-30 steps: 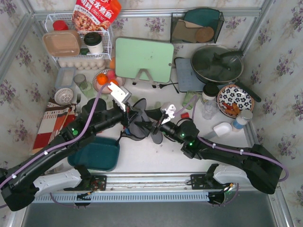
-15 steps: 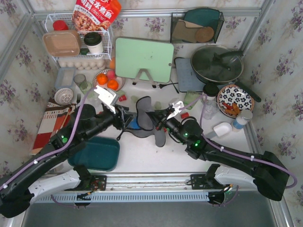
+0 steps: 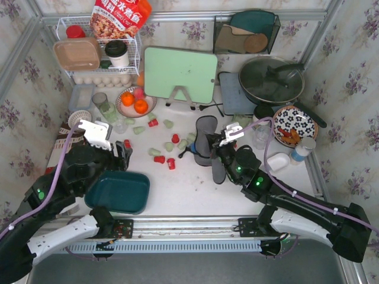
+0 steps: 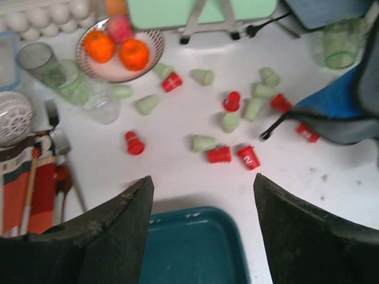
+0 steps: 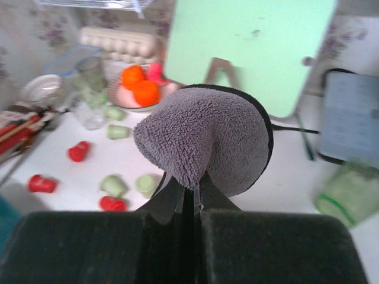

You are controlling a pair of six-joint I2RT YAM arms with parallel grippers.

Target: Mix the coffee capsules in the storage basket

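Note:
Red and mint-green coffee capsules (image 3: 159, 158) lie scattered on the white table between the fruit bowl and the arms. They also show in the left wrist view (image 4: 219, 155) and the right wrist view (image 5: 112, 185). The dark teal storage basket (image 3: 118, 192) sits at the near left with nothing in it. My left gripper (image 3: 121, 155) hangs open over its far rim (image 4: 195, 236), holding nothing (image 4: 201, 179). My right gripper (image 3: 217, 155) is shut (image 5: 192, 195) on a grey fleecy pouch (image 5: 204, 142) with a blue lining (image 4: 331, 109), held right of the capsules.
A bowl of oranges (image 3: 135, 100) and clear glasses (image 3: 106, 109) stand behind the capsules. A mint cutting board (image 3: 180, 74), a lidded pan (image 3: 271, 80) and a patterned bowl (image 3: 294, 125) line the back and right. A striped cloth with cutlery (image 3: 65, 154) lies left.
My left gripper opened, let go of the pouch and drew back left over the basket. My right gripper shut on the pouch and carried it right. Capsules now lie uncovered on the table.

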